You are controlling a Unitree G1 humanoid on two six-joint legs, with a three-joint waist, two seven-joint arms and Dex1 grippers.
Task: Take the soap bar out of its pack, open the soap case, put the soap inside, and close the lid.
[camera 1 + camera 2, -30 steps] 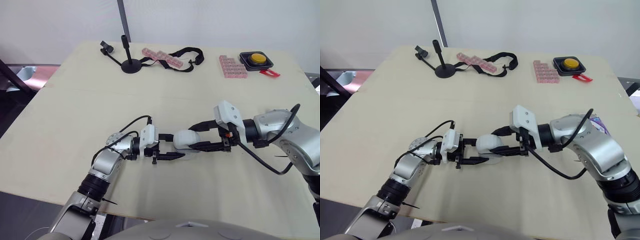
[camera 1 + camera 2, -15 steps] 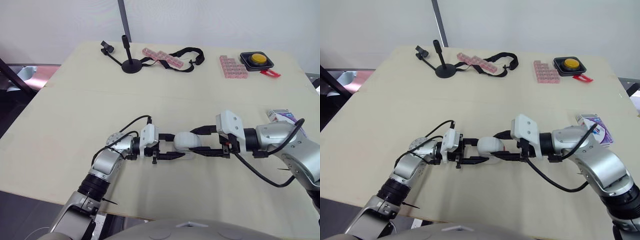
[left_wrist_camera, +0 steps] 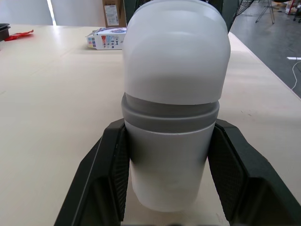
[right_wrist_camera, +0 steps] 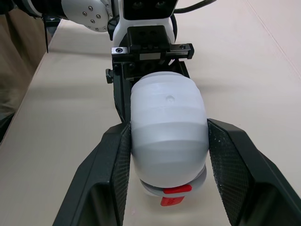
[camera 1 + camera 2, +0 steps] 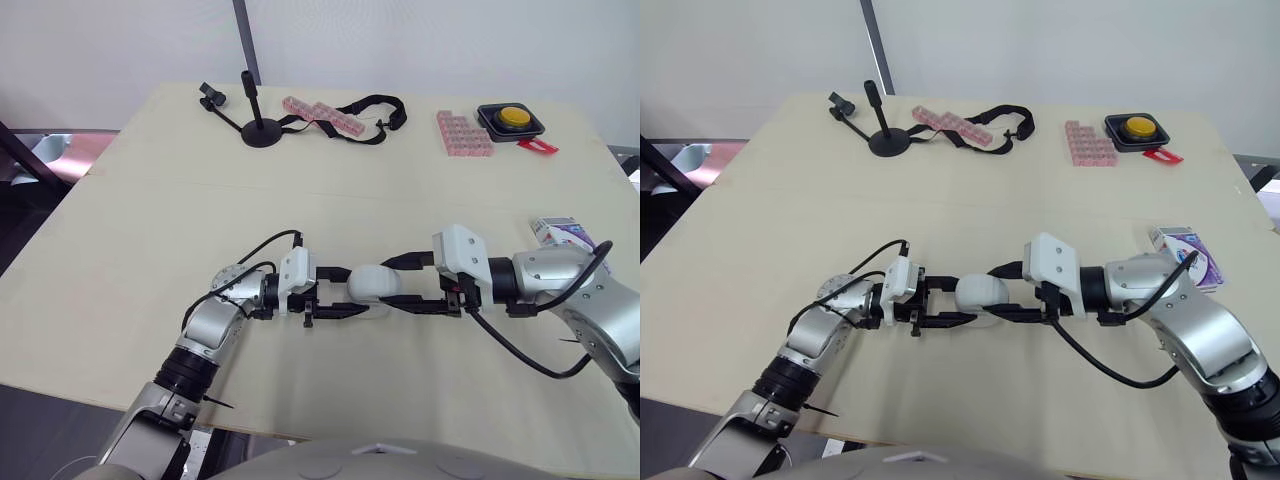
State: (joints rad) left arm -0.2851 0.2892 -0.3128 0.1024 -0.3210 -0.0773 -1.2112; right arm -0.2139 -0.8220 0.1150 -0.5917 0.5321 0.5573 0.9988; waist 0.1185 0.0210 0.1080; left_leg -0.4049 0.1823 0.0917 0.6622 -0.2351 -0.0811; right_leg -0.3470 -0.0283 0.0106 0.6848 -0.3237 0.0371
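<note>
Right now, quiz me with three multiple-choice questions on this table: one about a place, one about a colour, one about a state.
1. Where is the soap pack? A near the table's right edge; B far left corner; C table's middle.
2. The push button's colour? A red; B yellow; C green.
3. The lid of the soap case is: A shut; B wide open; C lying apart.
Answers: 1 A, it lies by the right edge; 2 B, its cap is yellow; 3 A, lid seated on the grey band.

Soap pack (image 5: 563,232) partly behind right arm (image 5: 560,280)
</note>
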